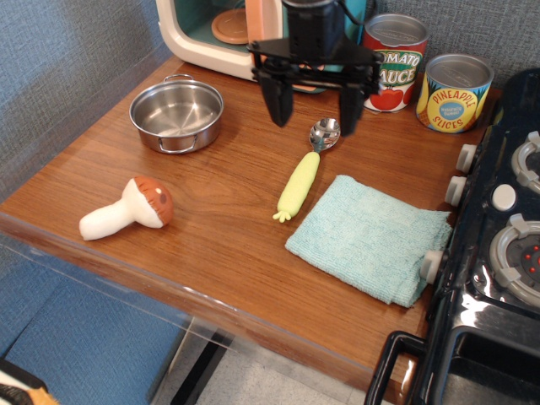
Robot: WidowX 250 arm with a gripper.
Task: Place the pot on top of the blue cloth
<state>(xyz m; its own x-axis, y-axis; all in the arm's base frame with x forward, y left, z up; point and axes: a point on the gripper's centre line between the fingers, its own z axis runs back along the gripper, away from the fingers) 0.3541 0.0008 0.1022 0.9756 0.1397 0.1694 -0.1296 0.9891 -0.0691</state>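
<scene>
**Pot sits alone while the hand hangs up high**

In the one view, the shiny metal pot (176, 116) sits on the brown wooden counter (211, 228), in the upper left of the frame. It is empty inside. It has two thin loop handles, one at the back and one at the front. Nothing is touching it.

The black hand (311, 108) hangs at the top middle of the frame, to the right of the pot and apart from it. Its two fingers (278, 101) point down and are spread wide apart. There is nothing between them.

The blue cloth (369, 237) lies flat in the lower right part of the counter, well apart from the pot. Its right edge is just beside the black toy stove (498, 253).

A spoon with a yellow handle (304, 175) lies between the pot and the cloth, with its shiny bowl just below the right finger. A toy mushroom (128, 209) with a brown cap lies on its side at the lower left.

At the top of the frame stand a toy microwave (219, 34), a tomato sauce can (394, 63) and a pineapple slices can (456, 93).
</scene>
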